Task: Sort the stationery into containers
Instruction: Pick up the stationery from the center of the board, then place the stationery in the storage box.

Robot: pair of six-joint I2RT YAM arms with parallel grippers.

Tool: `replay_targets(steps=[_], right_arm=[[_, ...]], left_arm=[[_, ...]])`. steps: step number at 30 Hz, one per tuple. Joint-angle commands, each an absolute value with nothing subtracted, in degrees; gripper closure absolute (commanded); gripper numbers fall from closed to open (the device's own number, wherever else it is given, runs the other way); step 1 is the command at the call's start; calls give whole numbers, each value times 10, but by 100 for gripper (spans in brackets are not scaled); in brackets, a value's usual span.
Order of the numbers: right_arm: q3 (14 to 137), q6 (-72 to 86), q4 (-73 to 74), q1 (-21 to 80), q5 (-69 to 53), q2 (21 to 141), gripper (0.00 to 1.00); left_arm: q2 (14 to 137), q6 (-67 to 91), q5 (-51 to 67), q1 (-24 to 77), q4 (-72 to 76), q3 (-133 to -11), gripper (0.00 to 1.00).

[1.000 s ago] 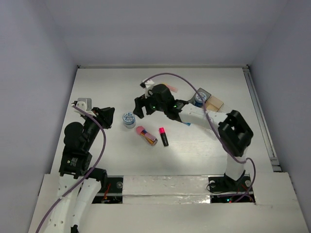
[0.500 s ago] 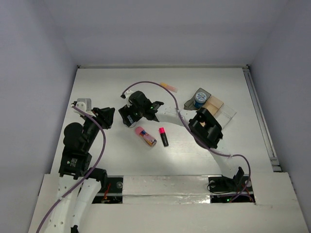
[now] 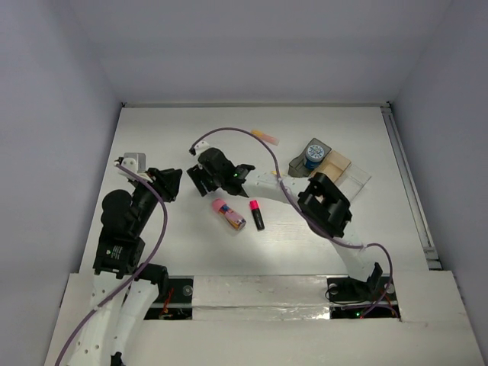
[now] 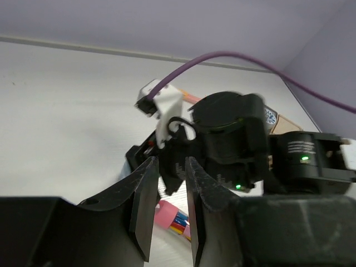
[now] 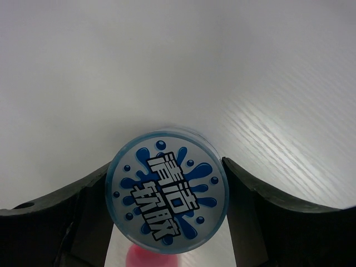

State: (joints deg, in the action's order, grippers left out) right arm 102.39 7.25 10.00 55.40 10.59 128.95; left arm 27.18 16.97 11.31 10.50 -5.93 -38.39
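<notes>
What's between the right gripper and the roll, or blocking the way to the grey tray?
Nothing visible. The right gripper straddles the roll on bare table. Toward the dark grey tray, only the right arm itself covers the table; the pale orange marker lies off that line.

- Your right arm point(image 3: 328, 206) is stretched way across to the left side. The right gripper point(image 3: 200, 180) is down low over the table point(image 3: 366, 244), and you can't see what's under it or how the jaws stand from up here.
- The left gripper point(image 3: 169, 183) is parked near it on the left, not touching.
- The tube point(image 3: 229, 213) lies slanted just on the near side of the right gripper. The black marker point(image 3: 256, 215) is close beside it but apart.
- The orange marker point(image 3: 265, 137) is off by itself toward the back.
- Over on the right, the grey tray point(image 3: 298, 162), tan tray point(image 3: 335, 163) and clear tray point(image 3: 357, 178) are joined in a slanted row. A roll point(image 3: 311, 156) sits in the grey one.
</notes>
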Motion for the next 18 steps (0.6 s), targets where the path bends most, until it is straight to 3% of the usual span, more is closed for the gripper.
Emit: replay_targets(steps=[1, 10, 18], right_arm=[[983, 44, 12, 544, 178, 1161, 59], [731, 98, 10, 384, 193, 921, 59], [628, 116, 21, 277, 186, 853, 59]], left_arm=[[272, 167, 118, 108, -37, -402, 77], [292, 169, 134, 108, -33, -402, 77], [301, 170, 150, 108, -32, -402, 77]])
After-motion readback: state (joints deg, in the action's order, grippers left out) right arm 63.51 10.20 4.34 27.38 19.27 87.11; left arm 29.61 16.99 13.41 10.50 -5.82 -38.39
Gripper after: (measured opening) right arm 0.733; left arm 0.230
